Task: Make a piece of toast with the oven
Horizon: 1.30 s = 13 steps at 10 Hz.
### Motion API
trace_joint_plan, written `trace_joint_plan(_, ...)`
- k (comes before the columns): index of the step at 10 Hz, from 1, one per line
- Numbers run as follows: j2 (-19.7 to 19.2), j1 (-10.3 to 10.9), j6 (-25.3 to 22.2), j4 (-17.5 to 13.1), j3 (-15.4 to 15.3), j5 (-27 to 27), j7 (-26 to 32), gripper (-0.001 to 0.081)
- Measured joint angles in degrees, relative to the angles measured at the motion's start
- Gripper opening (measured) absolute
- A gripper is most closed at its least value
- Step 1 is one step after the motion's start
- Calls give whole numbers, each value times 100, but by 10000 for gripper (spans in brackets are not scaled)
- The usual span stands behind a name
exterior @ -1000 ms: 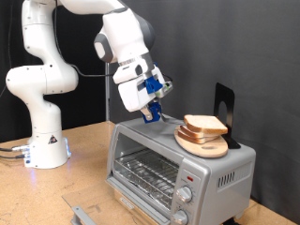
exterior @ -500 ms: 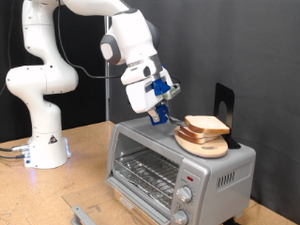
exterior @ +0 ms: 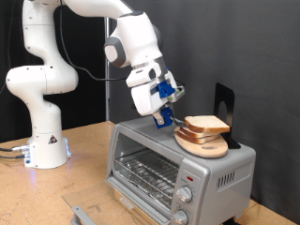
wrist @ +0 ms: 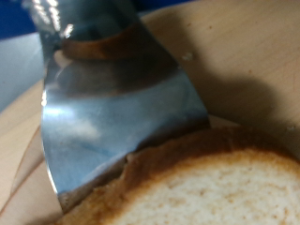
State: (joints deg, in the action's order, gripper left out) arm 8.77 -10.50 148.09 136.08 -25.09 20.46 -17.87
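The silver oven (exterior: 225,173) stands on the table with its door down and its wire rack (exterior: 145,173) showing. On its top lies a round wooden board (exterior: 202,146) with a pile of bread slices (exterior: 204,126). No single slice lies apart from the pile. My gripper (exterior: 166,118) hangs just above the oven's top, close to the pile on the exterior view's left side. In the wrist view a pale slice with a brown crust (wrist: 216,183) fills the foreground beside a blurred shiny metal surface (wrist: 112,103). A shiny metal spatula is held between the fingers.
A black upright object (exterior: 223,101) stands behind the board on the oven top. Two knobs (exterior: 185,195) sit on the oven's front. The robot's white base (exterior: 42,141) stands on the wooden table (exterior: 84,150) at the exterior view's left.
The gripper has moved towards the exterior view's right and slightly down, closer to the bread pile. The bread and oven have not moved.
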Motion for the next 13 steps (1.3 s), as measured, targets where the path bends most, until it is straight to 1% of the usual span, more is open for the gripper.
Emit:
trace_joint_plan(2,-11,6,57,0,-20,9,5,368)
trace_joint_plan(3,-12,18,69,0,-22,96,87,368)
trace_joint_plan(4,-11,35,96,3,-19,341,332,368)
trace_joint_plan(7,136,100,89,73,84,1312,1406,368)
trace_joint_plan(8,272,106,-23,115,159,1632,1761,368)
trace_joint_plan(9,432,105,-209,146,253,1813,1975,368)
trace_joint_plan(13,966,86,-869,305,641,1896,2285,368)
